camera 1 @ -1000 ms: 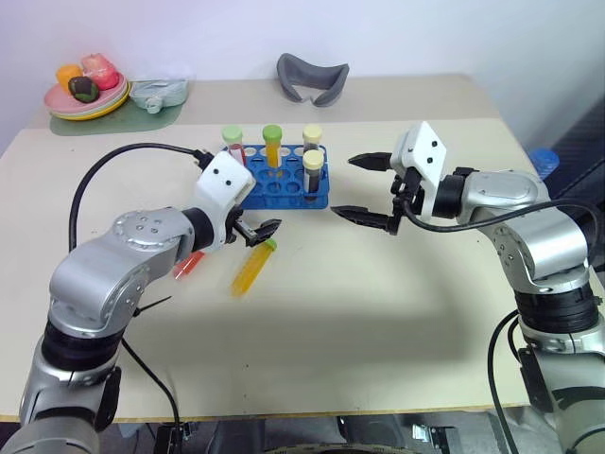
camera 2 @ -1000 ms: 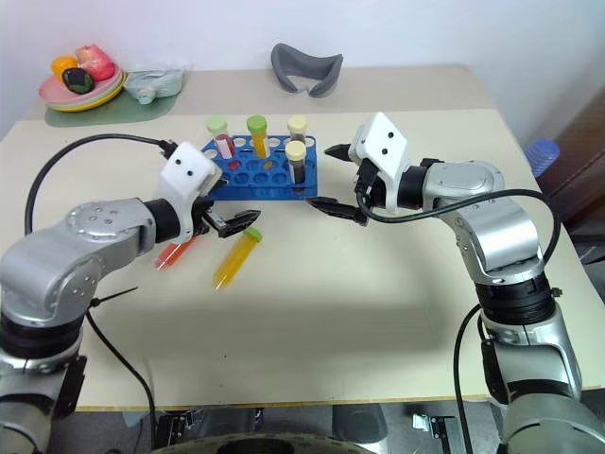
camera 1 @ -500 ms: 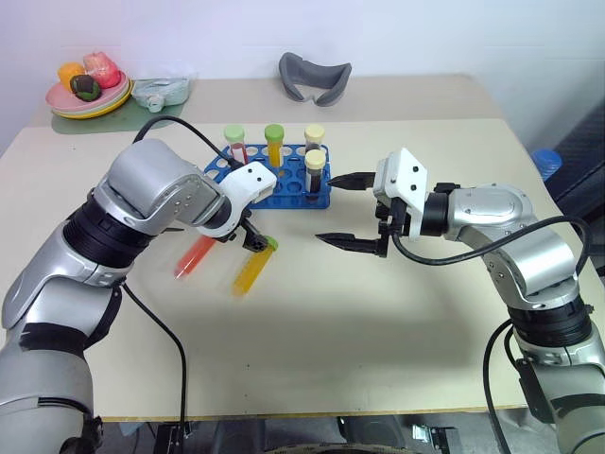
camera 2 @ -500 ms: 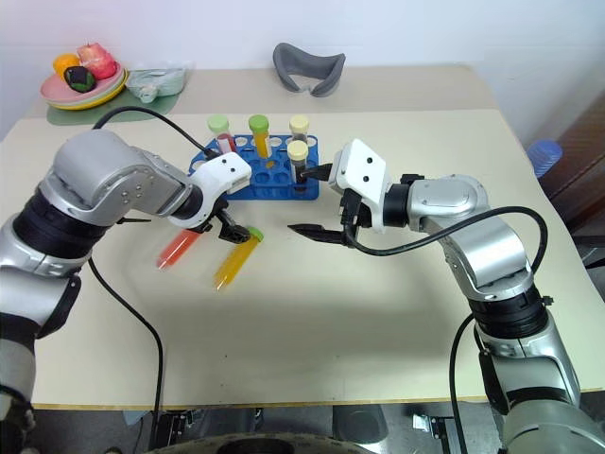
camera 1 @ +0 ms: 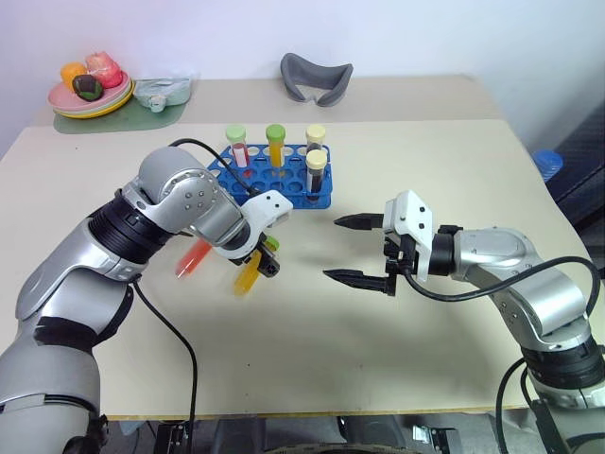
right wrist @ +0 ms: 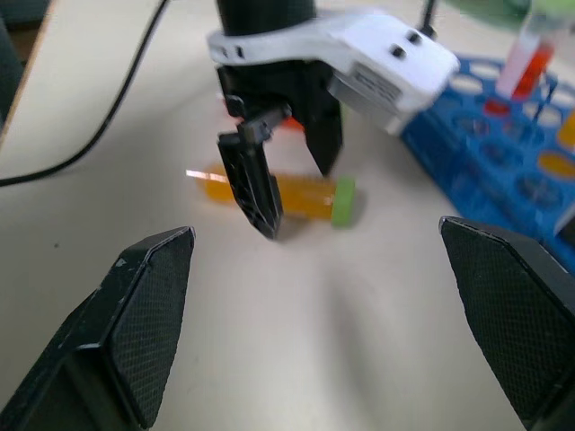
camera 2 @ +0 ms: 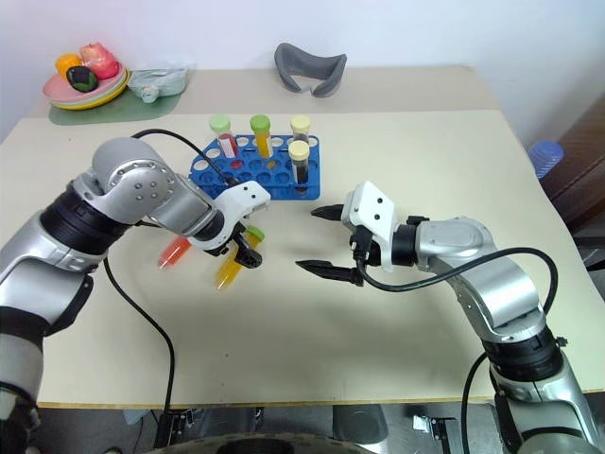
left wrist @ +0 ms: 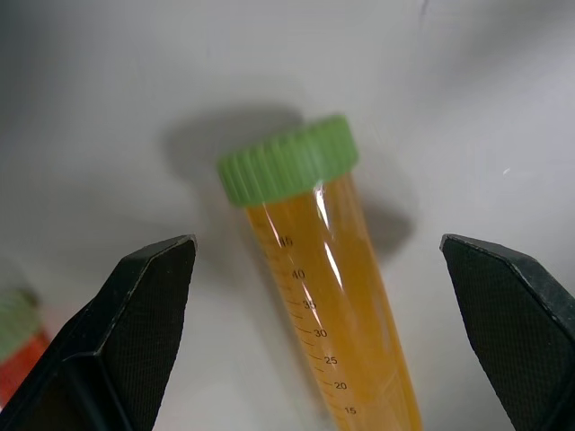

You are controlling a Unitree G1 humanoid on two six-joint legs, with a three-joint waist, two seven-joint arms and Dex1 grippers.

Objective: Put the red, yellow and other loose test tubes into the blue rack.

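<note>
With both grippers' fingers spread wide, the left gripper [left wrist: 314,332] straddles the yellow tube [left wrist: 337,305], which could roll away if nudged off-centre.

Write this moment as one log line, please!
left end effector: open over yellow tube | right end effector: open, empty | red tube: loose | blue rack

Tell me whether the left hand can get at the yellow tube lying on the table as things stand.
Probably yes. The left hand hangs open right over the yellow tube, one finger on each side, with nothing between them; the red tube lies off to the side.
</note>
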